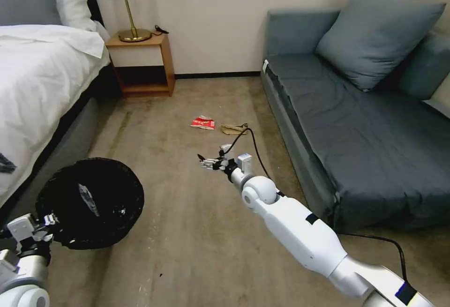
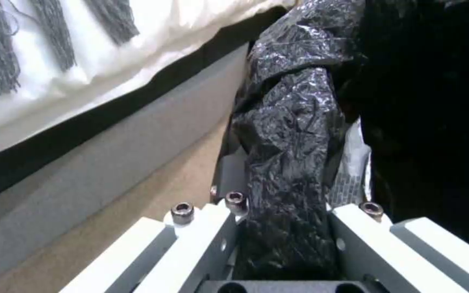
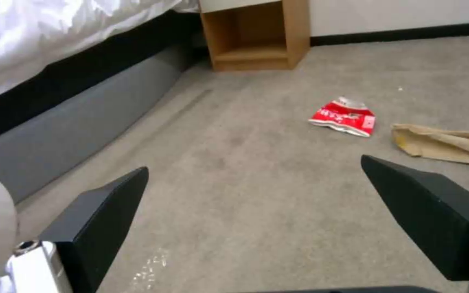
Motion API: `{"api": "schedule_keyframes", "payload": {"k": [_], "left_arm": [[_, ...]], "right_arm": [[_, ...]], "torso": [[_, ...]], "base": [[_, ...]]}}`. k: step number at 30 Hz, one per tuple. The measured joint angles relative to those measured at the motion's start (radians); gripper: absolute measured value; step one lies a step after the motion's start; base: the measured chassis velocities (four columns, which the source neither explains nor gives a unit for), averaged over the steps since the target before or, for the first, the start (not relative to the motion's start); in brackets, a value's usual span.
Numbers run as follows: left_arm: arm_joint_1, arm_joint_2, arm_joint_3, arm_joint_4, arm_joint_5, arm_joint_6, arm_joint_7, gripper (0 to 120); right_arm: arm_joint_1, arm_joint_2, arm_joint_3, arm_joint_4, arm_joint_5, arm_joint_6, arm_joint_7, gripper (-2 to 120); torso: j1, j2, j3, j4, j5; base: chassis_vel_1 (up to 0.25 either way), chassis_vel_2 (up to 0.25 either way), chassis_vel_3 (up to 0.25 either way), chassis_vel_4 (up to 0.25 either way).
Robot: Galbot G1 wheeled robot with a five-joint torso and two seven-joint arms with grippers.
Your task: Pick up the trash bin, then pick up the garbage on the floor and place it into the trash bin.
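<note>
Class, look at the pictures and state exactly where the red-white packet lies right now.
In the head view the red-white packet lies on the carpet ahead of the open right gripper, just left of the tan paper bag, between the bed and the sofa.

Beige, faintly streaked carpet (image 1: 187, 232). Glossy black crinkled liner over the trash bin (image 1: 91, 201), with a small pale scrap inside. Red packet (image 1: 203, 122) with white lettering and white edges. Tan, creased paper bag (image 1: 234, 129). White right arm with silver joints and black bands, ending in a right gripper (image 3: 256, 211) with matte black fingers (image 3: 430, 219). Left gripper (image 2: 283, 244) in off-white with dark screws. Slate blue-grey sofa (image 1: 365, 124) and matching cushion. White bedding (image 1: 42, 72) over a grey bed base, grey tassels. Light wooden nightstand (image 1: 140, 63), brass lamp (image 1: 131, 21). Cream wall, black skirting.
</note>
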Motion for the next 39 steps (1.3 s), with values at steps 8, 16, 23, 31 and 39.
{"api": "schedule_keyframes", "payload": {"k": [8,16,23,31,39], "left_arm": [[0.024,-0.012,-0.004,-0.004,0.013,-0.023,0.007,3],[0.030,-0.023,-0.001,-0.003,0.024,-0.035,0.013,3],[0.031,-0.027,0.002,-0.002,0.030,-0.039,0.016,3],[0.031,-0.028,0.004,0.001,0.034,-0.041,0.017,3],[0.029,-0.030,0.004,0.008,0.035,-0.043,0.019,3]], "right_arm": [[-0.004,0.011,-0.001,-0.009,-0.012,0.009,-0.007,100],[-0.017,0.008,0.003,-0.001,-0.021,0.009,-0.006,100],[-0.027,0.002,0.012,0.000,-0.028,0.022,-0.015,100],[-0.033,0.003,0.017,-0.008,-0.035,0.029,-0.021,100],[-0.031,0.008,0.014,-0.020,-0.045,0.031,-0.024,100]], "torso": [[0.000,0.000,0.000,0.0001,0.0000],[0.000,0.000,0.000,0.0001,-0.0001],[0.000,0.000,0.000,0.0000,-0.0001],[0.000,0.000,0.000,-0.0002,-0.0002],[0.000,0.000,0.000,0.0001,-0.0001]], "base": [[0.000,0.000,0.000,0.000],[0.000,0.000,0.000,0.000],[-0.026,0.023,0.016,-0.016],[-0.100,0.090,0.093,-0.102],[-0.093,0.113,0.104,-0.092]]}}
